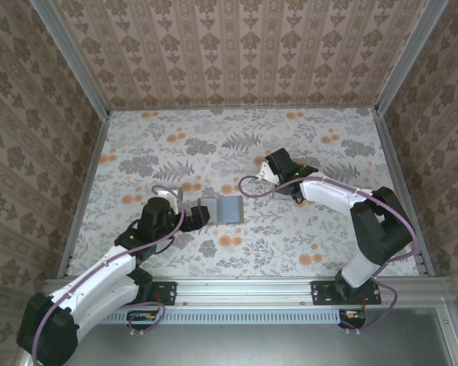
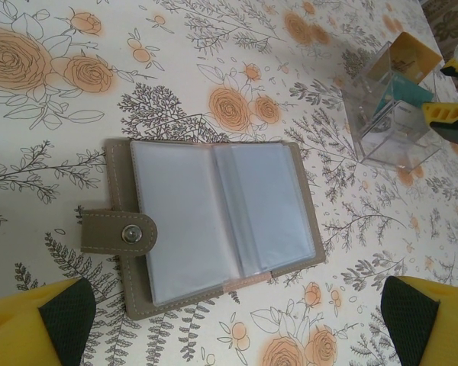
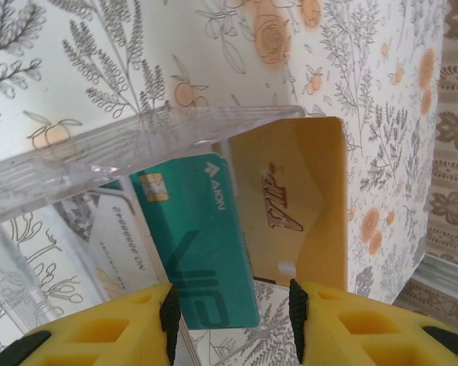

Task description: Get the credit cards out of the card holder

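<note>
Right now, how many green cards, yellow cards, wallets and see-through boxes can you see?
Green card: 1
Yellow card: 1
Wallet: 1
See-through box: 1
Total: 4
</note>
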{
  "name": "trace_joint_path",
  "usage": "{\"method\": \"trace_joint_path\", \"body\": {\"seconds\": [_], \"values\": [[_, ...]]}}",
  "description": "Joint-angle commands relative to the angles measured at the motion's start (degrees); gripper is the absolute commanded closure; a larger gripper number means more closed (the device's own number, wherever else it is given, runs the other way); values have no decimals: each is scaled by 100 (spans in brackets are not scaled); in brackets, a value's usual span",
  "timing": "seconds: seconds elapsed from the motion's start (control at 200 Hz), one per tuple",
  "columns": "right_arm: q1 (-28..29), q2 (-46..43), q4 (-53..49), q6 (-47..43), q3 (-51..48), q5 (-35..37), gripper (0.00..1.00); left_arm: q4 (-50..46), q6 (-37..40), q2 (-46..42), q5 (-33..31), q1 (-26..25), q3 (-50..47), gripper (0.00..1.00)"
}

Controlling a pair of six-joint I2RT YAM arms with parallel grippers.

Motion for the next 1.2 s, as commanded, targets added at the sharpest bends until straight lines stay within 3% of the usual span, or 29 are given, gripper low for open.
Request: {"method": "trace_joint_path", "body": {"seconds": [0.0,0.235,0.37,0.64,0.84,0.915,1.195], "values": [[14,-338,-128,761,172,238,55,-101,-26,-103,-59,30,-72,0],[384,-1257,-881,2892,345,-368,55,-48,-13,35,-13,38,-58,9],[609,-1516,-1082,4241,309,-816,55,-96,68,95,6,47,-23,20],[1249,-1775,-200,6348,-384,-1551,62,-174,-43,193,137,-3,-104,36],[1557,-1181,500,7134,-733,-2032,67,-292,-132,325,9,-133,-65,45],[1607,-840,626,7285,-708,-2187,73,-278,-145,470,-20,-159,-23,48],[1645,97,1000,7937,-665,-2448,84,-211,-84,1263,-247,-277,310,52]]}}
